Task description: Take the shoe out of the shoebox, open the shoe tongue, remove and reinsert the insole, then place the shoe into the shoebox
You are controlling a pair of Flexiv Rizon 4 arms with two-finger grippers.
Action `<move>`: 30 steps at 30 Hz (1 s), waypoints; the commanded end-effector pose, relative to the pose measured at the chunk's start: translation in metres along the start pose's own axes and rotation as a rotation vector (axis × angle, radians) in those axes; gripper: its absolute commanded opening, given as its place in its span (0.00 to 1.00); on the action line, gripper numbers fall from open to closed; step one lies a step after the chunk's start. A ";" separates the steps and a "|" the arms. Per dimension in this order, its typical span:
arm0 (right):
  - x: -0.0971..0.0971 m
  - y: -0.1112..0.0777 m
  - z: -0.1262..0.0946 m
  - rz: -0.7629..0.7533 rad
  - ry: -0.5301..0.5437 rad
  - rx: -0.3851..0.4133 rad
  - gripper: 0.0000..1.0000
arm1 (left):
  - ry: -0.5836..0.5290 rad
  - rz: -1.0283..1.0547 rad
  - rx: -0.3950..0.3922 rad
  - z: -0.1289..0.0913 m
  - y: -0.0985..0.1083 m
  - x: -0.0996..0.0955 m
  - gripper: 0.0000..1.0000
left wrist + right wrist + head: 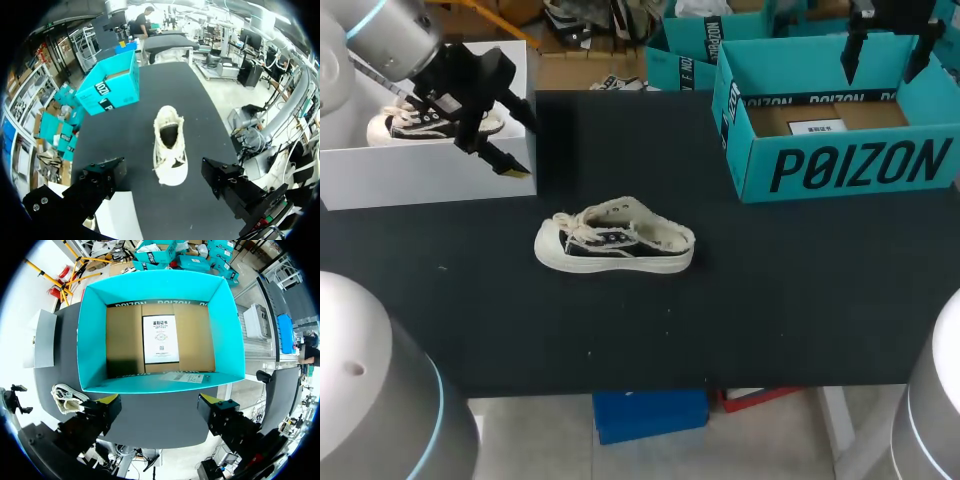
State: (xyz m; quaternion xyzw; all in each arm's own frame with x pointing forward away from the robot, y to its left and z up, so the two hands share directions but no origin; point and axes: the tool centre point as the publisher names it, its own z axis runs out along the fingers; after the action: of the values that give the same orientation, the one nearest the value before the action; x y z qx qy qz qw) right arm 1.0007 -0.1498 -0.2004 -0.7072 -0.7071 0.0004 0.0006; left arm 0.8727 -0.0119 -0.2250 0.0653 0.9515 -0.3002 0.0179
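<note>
The shoe [615, 240] is sitting upright on its sole near the middle of the counter [800, 300], toe pointing toward the left edge, well apart from the teal shoebox [840, 165] at the far right corner. The left tool [518, 145] is hanging over the white box [420, 175] at the far left corner, fingers spread wide, gripping nothing. The right tool [159, 402] is hovering above the shoebox, equally wide and empty.

Pressing on the shoe with one finger, unbraced, is likely going to send it sliding, and the loose laces are inviting a snag.

Counting: two shoes, the second shoe [405, 125] lying in the white box; one shoebox; one white box; two tools.
</note>
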 end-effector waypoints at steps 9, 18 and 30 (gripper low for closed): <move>0.000 0.000 0.000 0.000 0.000 0.000 1.00 | -0.027 0.001 0.002 -0.001 0.001 0.006 1.00; 0.000 0.000 0.000 0.000 0.000 0.000 1.00 | -0.027 0.001 0.002 -0.001 0.001 0.006 1.00; 0.057 -0.102 -0.029 -0.447 -0.112 -0.119 1.00 | -0.027 0.001 0.002 -0.001 0.001 0.006 1.00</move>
State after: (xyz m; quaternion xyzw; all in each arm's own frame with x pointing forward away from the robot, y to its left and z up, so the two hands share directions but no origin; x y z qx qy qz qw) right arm 0.9535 -0.1057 -0.1795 -0.6341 -0.7728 0.0255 0.0006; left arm 0.8672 -0.0095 -0.2240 0.0610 0.9512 -0.3012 0.0286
